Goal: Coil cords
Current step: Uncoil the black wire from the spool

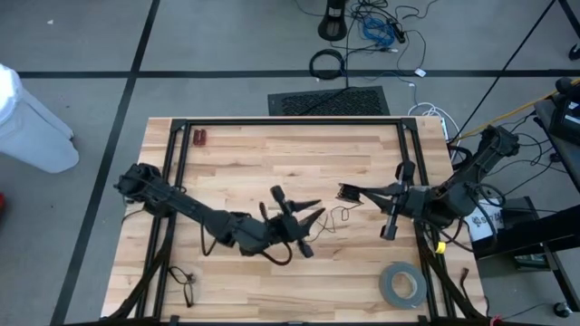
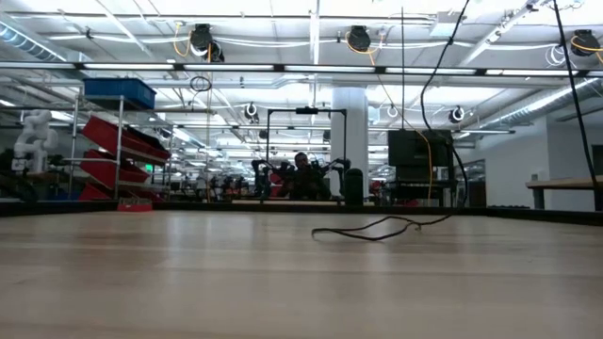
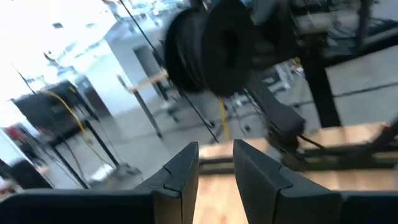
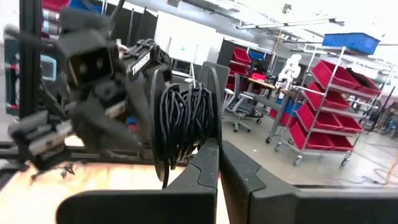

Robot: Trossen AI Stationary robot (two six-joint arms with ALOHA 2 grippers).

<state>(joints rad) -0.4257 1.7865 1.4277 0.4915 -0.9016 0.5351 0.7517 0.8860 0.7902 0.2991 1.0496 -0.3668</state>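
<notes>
Right gripper, fingers clamped shut on the cord spool's rim; left gripper fingers parted, empty. Light, floppy, springy stuff, so grab the spool by the thin rim of one flange, because the loose tail drags on the counter.

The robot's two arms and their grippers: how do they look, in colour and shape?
Both arms are dark, jointed, and slim. The left gripper and right gripper each have two flat, black, tapering fingers. Black cables run near the right arm's base.
</notes>
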